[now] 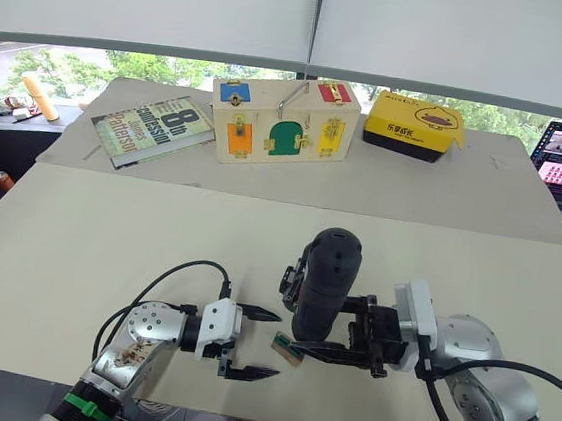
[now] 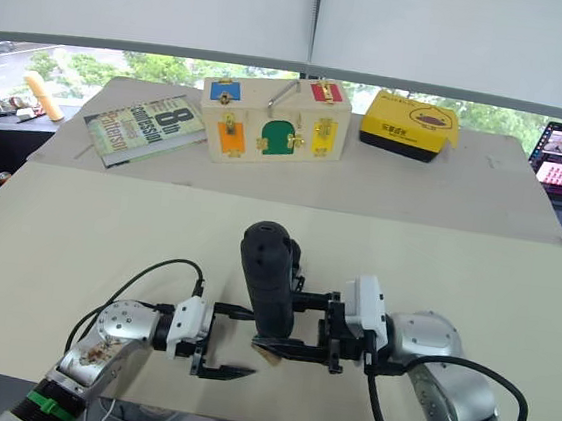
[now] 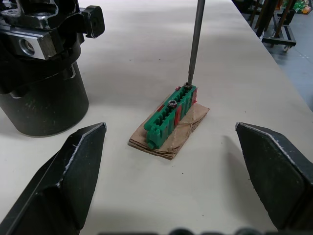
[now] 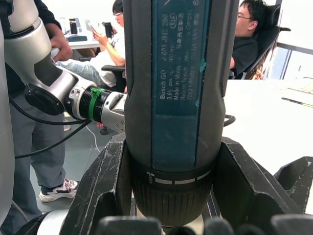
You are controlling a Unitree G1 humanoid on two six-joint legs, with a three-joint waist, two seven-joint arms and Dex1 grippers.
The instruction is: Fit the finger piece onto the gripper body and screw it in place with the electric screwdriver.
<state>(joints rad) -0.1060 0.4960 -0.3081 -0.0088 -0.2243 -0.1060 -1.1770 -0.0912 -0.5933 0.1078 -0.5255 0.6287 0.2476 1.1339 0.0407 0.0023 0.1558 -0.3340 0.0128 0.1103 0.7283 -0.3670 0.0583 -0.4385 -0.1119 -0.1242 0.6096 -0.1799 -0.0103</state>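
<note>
Dark-blue electric screwdriver stands upright, clamped in my right end effector, bit on a green screw holder (on cardboard). My left end effector rests spread apart just left; the gripper body stands behind on the desk.

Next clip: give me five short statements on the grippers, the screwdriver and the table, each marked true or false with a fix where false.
1. The right gripper is shut on the electric screwdriver. True.
2. The screwdriver lies flat on the table. False: it stands upright, bit down.
3. The metal bit meets the green block. True: its tip sits at a screw on the block's end.
4. The left gripper is clamped on the green block. False: it is open and holds nothing.
5. The green block rests directly on the table. False: it lies on a piece of brown cardboard.
</note>
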